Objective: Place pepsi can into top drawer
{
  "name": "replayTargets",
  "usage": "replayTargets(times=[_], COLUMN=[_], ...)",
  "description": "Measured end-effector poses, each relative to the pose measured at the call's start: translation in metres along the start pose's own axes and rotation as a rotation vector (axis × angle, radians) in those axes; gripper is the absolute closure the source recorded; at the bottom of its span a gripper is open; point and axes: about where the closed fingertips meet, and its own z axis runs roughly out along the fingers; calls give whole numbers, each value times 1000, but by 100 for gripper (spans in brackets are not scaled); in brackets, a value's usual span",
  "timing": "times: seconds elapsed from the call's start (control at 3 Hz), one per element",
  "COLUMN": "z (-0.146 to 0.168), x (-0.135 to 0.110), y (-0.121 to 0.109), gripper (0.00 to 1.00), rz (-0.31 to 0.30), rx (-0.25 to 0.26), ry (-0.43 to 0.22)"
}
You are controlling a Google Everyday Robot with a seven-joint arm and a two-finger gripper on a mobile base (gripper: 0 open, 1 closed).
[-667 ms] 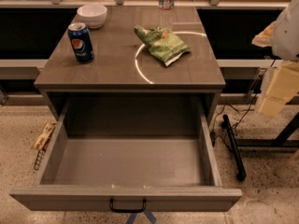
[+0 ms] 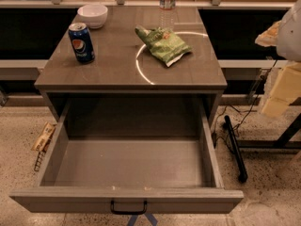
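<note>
The pepsi can (image 2: 81, 42), dark blue with a round red-white-blue logo, stands upright on the left part of the cabinet top (image 2: 113, 69). The top drawer (image 2: 70, 199) is pulled fully open below it. Its flat bottom is bare and a black handle (image 2: 128, 207) sits on its front panel. My gripper (image 2: 280, 91) shows as cream-coloured parts at the right edge of the camera view. It hangs beside the cabinet, far right of the can, well above the height of the cabinet top. It holds nothing that I can see.
A white bowl (image 2: 92, 15) stands behind the can. A green chip bag (image 2: 163, 44) lies mid-top and a clear water bottle (image 2: 167, 4) stands at the back. A snack packet (image 2: 43, 136) lies on the floor to the left. A black bar and cables (image 2: 234, 147) lie to the right.
</note>
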Motion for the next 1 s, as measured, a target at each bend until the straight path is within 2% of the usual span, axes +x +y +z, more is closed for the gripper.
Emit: replayTargets(times=[0.33,0.67,1.0], z=[7,21,37], x=[-21,-75,-156], y=[-15,-31,-29], gripper=[0,0,0], rz=[19,33,76], rx=[15,-14,-108], ry=[-113,-352,-586])
